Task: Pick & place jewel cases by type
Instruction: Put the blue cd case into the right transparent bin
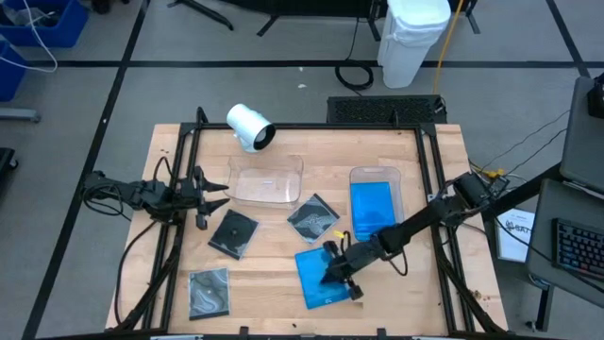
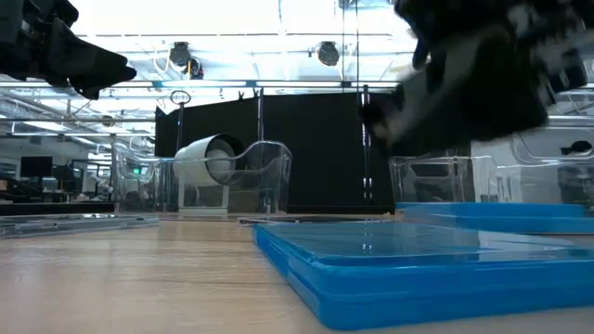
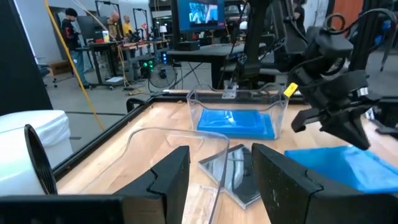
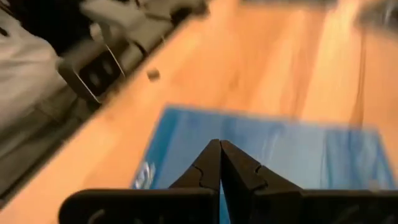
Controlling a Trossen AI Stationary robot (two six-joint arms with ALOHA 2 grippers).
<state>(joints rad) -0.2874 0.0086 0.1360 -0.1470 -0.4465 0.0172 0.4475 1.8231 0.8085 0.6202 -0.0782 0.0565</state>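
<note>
A bright blue jewel case (image 1: 316,283) lies flat near the table's front edge, right of the middle. My right gripper (image 1: 338,274) hovers just above it, shut and empty; in the right wrist view the closed fingertips (image 4: 219,163) point slantwise down at the blue lid (image 4: 298,149). A second blue case (image 1: 372,210) lies in the right clear tray (image 1: 376,172). Three dark cases (image 1: 234,231) (image 1: 313,217) (image 1: 209,291) lie flat on the wood. My left gripper (image 3: 221,180) waits open and level at the table's left side, with nothing between its fingers.
An empty clear tray (image 1: 267,179) stands at the table's middle back. A white cylinder (image 1: 250,127) lies on its side at the back left. Black frame rails (image 1: 429,189) run along the table's sides. People stand in the room beyond.
</note>
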